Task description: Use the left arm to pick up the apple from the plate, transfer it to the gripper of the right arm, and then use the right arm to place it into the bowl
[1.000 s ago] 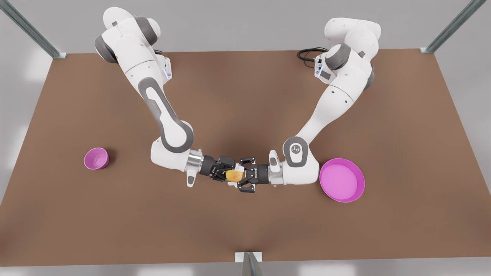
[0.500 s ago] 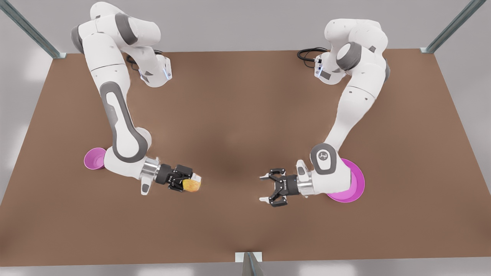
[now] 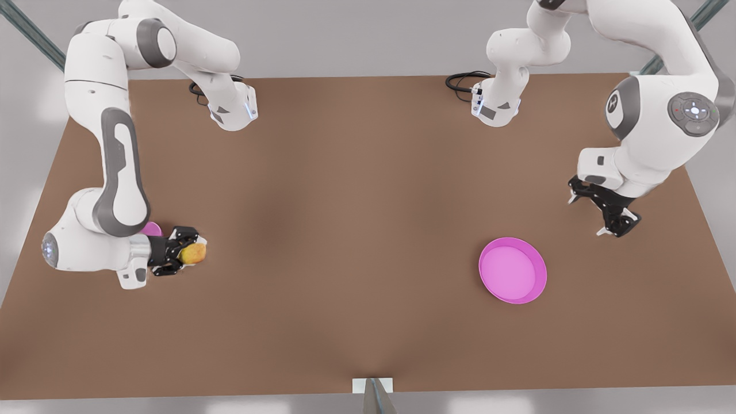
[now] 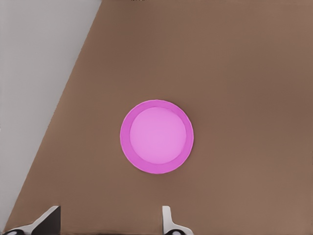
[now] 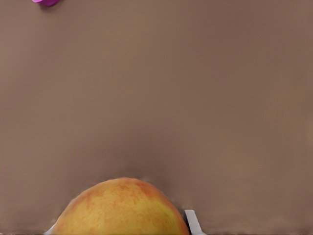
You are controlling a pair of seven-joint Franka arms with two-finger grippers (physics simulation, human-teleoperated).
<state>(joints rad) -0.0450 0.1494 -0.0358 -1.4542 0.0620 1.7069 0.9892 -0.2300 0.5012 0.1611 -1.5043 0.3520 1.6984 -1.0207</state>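
Note:
The yellow-orange apple (image 3: 196,253) is held off the table in my right gripper (image 3: 191,253), shut on it at the front view's left. The right wrist view shows the apple (image 5: 120,208) close up beside a white fingertip (image 5: 193,221). The small pink bowl (image 3: 152,229) lies just behind that gripper, mostly hidden by the arm's wrist. The wide pink plate (image 3: 513,270) lies bare at the front view's right. My left gripper (image 3: 601,215) hangs open high above the table, behind and to the right of the plate. In the left wrist view the plate (image 4: 126,138) lies below its spread fingertips (image 4: 47,220).
Both arm bases (image 3: 230,112) (image 3: 494,106) stand at the table's far edge, each with a black cable (image 3: 460,80). The brown table (image 3: 356,218) stretches bare between the bowl and the plate. A metal post (image 3: 374,394) stands at the near edge.
The two grippers met at the apple mid-table. The left one let go, opened and swung up to the far right; the right one carried the apple left to the bowl.

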